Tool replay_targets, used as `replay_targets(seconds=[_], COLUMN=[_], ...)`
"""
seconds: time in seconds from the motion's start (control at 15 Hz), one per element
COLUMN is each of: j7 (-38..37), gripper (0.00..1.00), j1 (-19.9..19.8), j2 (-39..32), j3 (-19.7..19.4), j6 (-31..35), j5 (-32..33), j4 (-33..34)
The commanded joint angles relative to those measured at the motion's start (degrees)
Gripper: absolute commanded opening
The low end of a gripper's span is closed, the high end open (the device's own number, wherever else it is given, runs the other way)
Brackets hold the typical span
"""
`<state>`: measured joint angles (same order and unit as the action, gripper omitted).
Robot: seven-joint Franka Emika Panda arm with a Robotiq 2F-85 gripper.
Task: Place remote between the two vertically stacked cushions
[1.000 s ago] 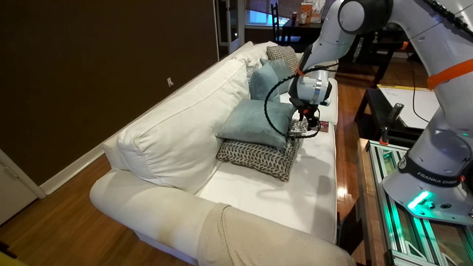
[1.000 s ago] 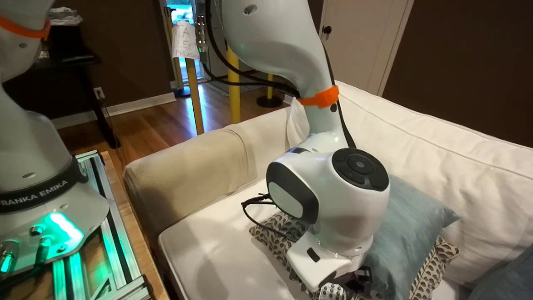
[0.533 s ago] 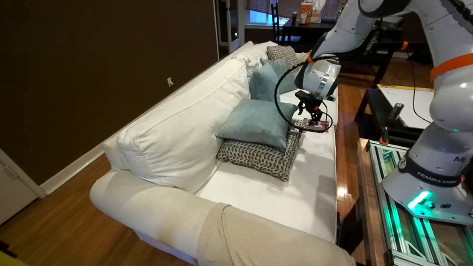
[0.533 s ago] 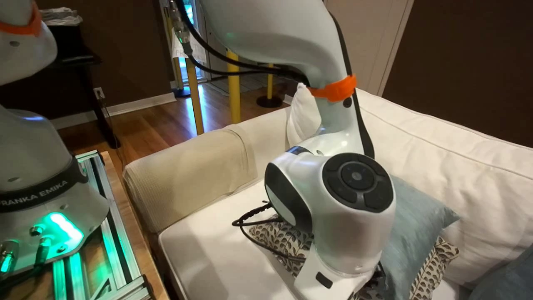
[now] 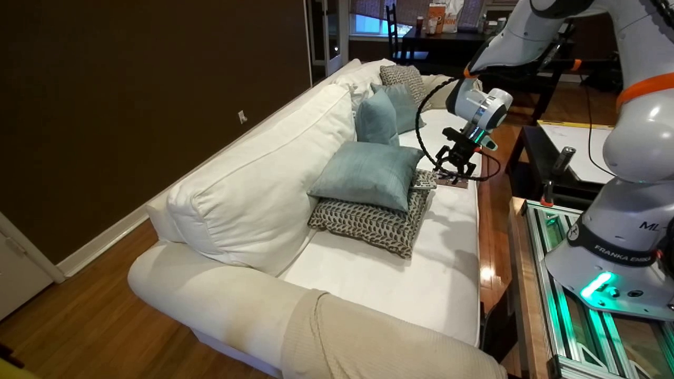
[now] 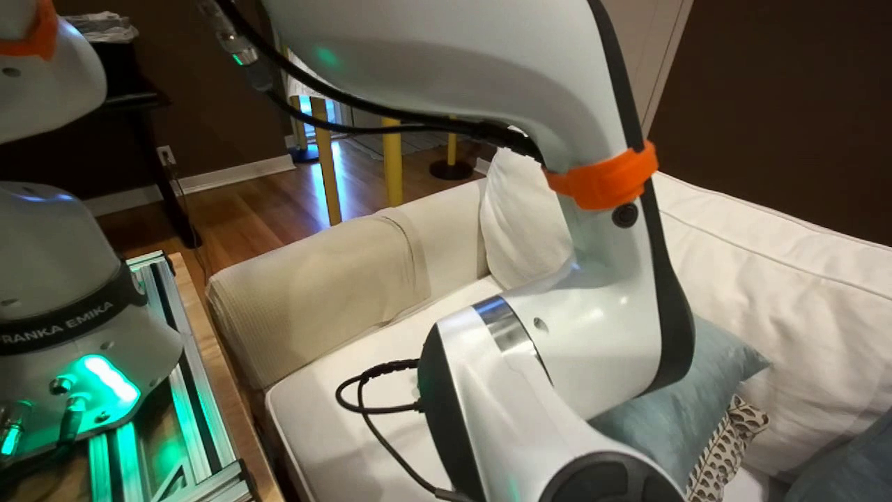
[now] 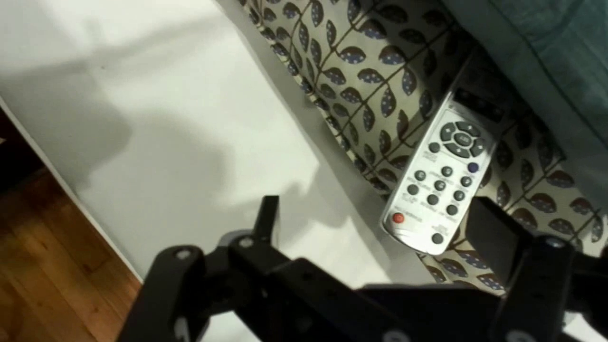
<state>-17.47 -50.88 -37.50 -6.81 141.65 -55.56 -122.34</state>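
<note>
The silvery remote (image 7: 441, 180) lies on the black-and-white patterned cushion (image 7: 365, 80). Its far end runs into shadow under the edge of the teal cushion (image 7: 570, 57) and is hidden there. Its near end, with a red button, sticks out past the patterned cushion's edge. In an exterior view the remote (image 5: 424, 185) shows between the teal cushion (image 5: 368, 173) and the patterned cushion (image 5: 368, 223) below it. My gripper (image 7: 375, 206) is open and empty, its fingers wide apart. In an exterior view the gripper (image 5: 454, 168) hangs above the seat, apart from the remote.
A flat reddish-dark book-like item (image 5: 457, 182) lies on the white seat (image 5: 368, 273) beneath the gripper. White back cushions (image 5: 263, 173) rise behind the stack. More blue cushions (image 5: 376, 118) lean farther along the sofa. A cable loops beside my wrist.
My gripper has backed up and away from the stacked cushions and the remote, toward the sofa's front edge, and has tilted. The remote stays at the stack. The cushions look unmoved.
</note>
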Motion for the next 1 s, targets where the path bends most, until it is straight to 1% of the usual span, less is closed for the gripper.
replay_targets(seconds=[0.0, 0.07, 0.13, 0.2, 0.27, 0.47, 0.67, 0.73, 0.8, 0.93], j7=[4.6, 5.9, 7.2, 8.4, 9.5, 10.2, 8.0, 7.5, 7.2, 6.1], gripper=[1.00, 0.75, 0.74, 0.68, 0.58, 0.35, 0.13, 0.04, 0.01, 0.00], j1=[0.5, 0.2, 0.0, -0.2, -0.5, -0.7, -0.4, -0.1, -0.1, 0.2], j2=[-2.1, -2.9, -3.6, -4.9, -6.1, -9.5, -12.7, -13.5, -14.3, -15.9], j3=[-3.3, -3.6, -3.9, -4.1, -4.2, -4.6, -5.9, -6.4, -6.8, -7.5], j6=[-5.8, -6.4, -6.7, -6.7, -7.0, -9.3, -13.0, -13.3, -13.9, -13.8], j5=[-2.5, -3.3, -4.1, -5.2, -6.0, -7.3, -6.0, -5.9, -5.7, -5.6], j4=[2.0, 2.9, 3.7, 5.0, 6.3, 9.9, 13.1, 13.9, 14.7, 16.4])
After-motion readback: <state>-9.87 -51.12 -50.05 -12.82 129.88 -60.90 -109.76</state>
